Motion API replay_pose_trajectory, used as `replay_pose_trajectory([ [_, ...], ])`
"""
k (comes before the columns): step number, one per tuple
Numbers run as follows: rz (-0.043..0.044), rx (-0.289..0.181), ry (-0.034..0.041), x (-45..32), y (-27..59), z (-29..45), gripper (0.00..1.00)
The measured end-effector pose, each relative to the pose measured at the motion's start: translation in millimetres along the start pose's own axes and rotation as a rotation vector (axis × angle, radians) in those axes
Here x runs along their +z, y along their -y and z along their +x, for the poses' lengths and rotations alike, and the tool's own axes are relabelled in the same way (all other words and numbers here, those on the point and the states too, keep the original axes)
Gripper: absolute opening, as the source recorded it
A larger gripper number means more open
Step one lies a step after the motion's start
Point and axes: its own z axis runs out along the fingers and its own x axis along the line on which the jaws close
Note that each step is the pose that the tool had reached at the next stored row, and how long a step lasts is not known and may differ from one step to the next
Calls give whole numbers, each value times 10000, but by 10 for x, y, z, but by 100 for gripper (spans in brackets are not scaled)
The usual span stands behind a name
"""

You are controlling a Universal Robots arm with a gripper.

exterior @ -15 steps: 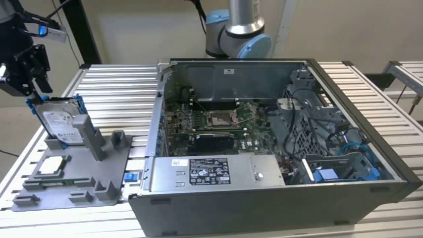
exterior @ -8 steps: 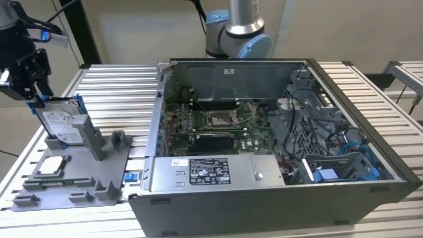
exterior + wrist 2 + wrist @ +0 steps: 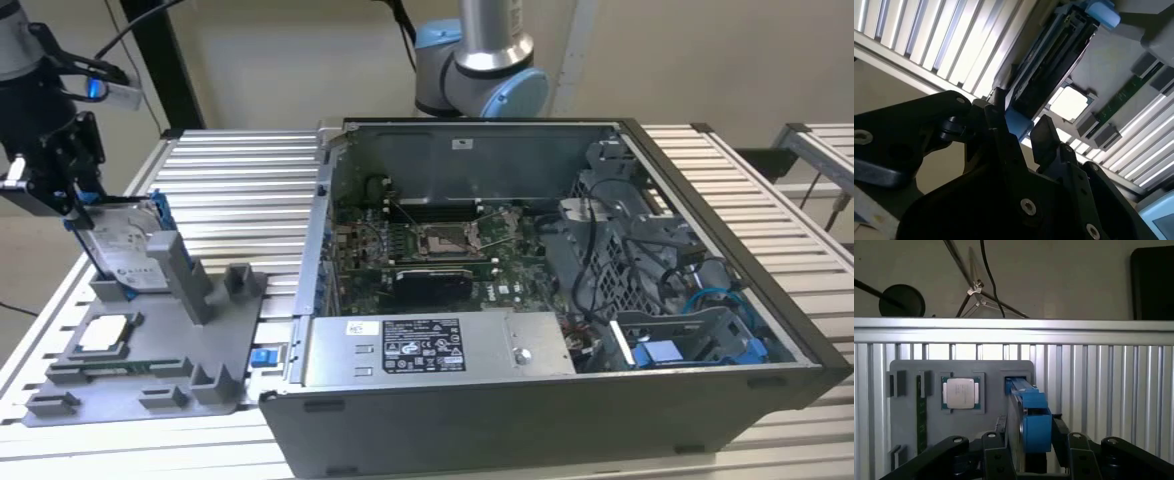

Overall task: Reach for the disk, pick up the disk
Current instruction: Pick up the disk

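Arm angled down at the exterior view's left; pincer (image 3: 80, 212) clamped on the upright disk (image 3: 123, 250) by its blue frame; grey holder (image 3: 160, 345) beneath, on a slatted metal desk (image 3: 234, 175).

The tool (image 3: 1026, 442) is matt black, with two angular fingers (image 3: 996, 460) and linkage bars pinned by round silver screws (image 3: 1027, 204). Above it trails a black cable (image 3: 134, 35). The arm (image 3: 491, 30) is silver-grey tube with pale blue joint caps (image 3: 514, 95).

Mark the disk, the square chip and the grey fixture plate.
disk (image 3: 1035, 427): first wrist view, on its blue frame edge.
chip (image 3: 960, 392): first wrist view, centre of its metal lid.
fixture plate (image 3: 163, 345): exterior view, bare grey surface.
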Motion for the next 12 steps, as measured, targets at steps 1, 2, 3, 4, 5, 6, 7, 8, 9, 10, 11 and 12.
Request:
replay_pose_trajectory([
  [1, 0, -17, -1, 18, 1, 2, 100],
  [2, 3, -34, -2, 36, 2, 3, 100],
  [3, 10, -53, -3, 54, 3, 4, 100],
  [4, 23, -73, -4, 69, 4, 5, 100],
  [5, 45, -91, -4, 82, 5, 6, 100],
  [6, 71, -107, -4, 95, 6, 7, 100],
  [7, 98, -118, -6, 110, 6, 8, 100],
  [8, 126, -127, -6, 125, 7, 8, 100],
  [9, 154, -138, -6, 140, 8, 9, 100],
  [10, 175, -149, -7, 156, 9, 10, 100],
  [11, 182, -153, -6, 175, 10, 11, 100],
  [12, 183, -152, -6, 193, 11, 11, 100],
])
